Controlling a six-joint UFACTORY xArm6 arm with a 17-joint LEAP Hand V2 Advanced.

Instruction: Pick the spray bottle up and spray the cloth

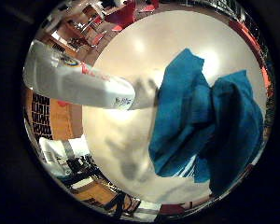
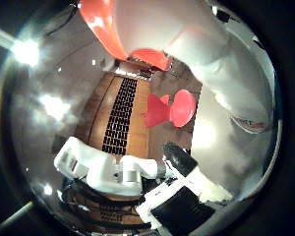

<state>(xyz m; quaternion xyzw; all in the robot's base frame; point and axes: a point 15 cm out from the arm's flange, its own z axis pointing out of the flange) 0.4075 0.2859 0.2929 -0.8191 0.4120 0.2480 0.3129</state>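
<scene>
The spray bottle is white with a red spray head. The right thumb side palm view shows the red head (image 2: 113,25) and the white body (image 2: 221,59) close against the palm. My other arm, white and black, stands away from it. In the right little finger side palm view the bottle's white body (image 1: 75,79) is held above the table, next to a crumpled blue cloth (image 1: 205,117) that lies on the cream round table (image 1: 154,47).
A red chair (image 2: 172,108) stands on the wooden floor (image 2: 123,108) past the table. Shelves and furniture (image 1: 79,28) line the room's far side. The table's edge runs near the cloth.
</scene>
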